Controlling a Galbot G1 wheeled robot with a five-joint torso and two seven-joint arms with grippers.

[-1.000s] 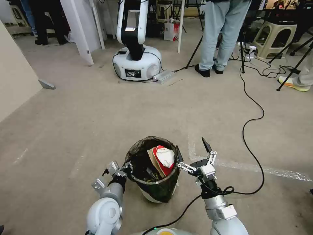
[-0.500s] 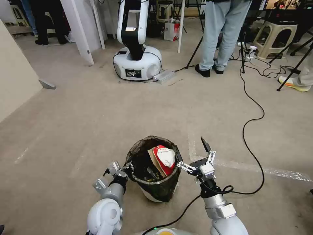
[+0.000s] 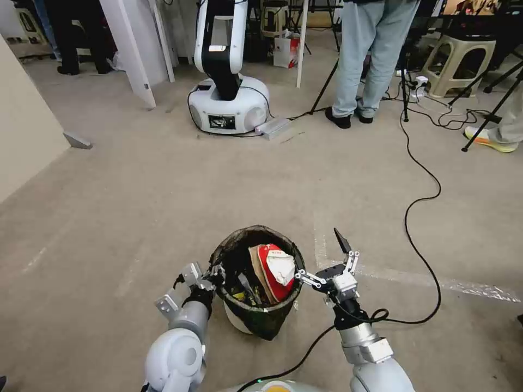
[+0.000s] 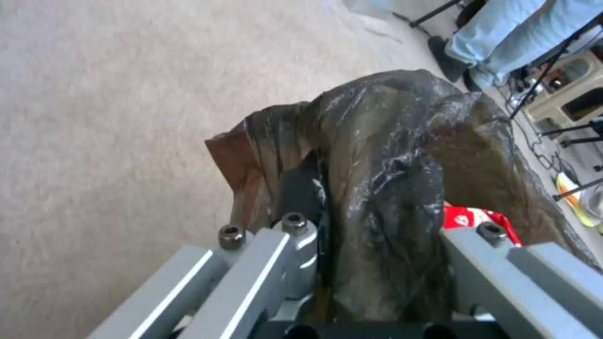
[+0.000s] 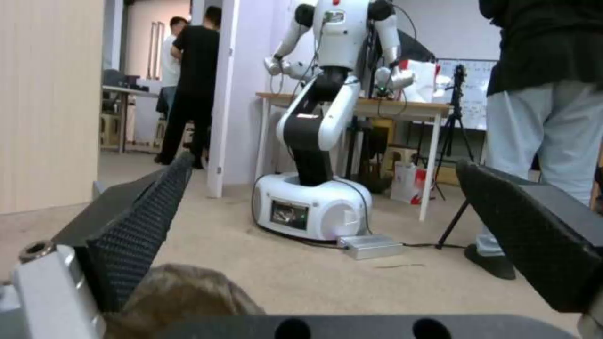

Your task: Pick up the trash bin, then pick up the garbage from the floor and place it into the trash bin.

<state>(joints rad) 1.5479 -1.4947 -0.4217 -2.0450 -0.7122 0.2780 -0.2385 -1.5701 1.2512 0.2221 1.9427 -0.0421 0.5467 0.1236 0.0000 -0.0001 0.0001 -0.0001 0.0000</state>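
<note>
The trash bin [image 3: 256, 318], a white bucket lined with a dark crinkled bag, is tilted just in front of me on the carpet, its white base showing. My left gripper [image 3: 214, 276] is open at its near-left rim; the left wrist view shows the bag's fold [image 4: 389, 155] between the fingers. Garbage lies inside: a red-and-white packet [image 3: 276, 268] [image 4: 471, 219], a brown paper bag [image 3: 256, 265] and a yellow scrap [image 3: 237, 295]. My right gripper [image 3: 321, 255] [image 5: 327, 165] is open beside the bin's right rim, holding nothing. The bag's edge [image 5: 182, 292] lies just below its fingers.
A white robot [image 3: 229, 103] stands ahead on its round base. To its right are a person in jeans [image 3: 365, 60], tripod legs and a stool [image 3: 457, 65]. A black cable [image 3: 425, 207] snakes across the right floor. A wall panel [image 3: 22, 120] closes the left.
The bin has tipped and shifted slightly toward my left arm, exposing more of its white base. The left gripper has stayed on the rim and the right gripper has barely moved.
</note>
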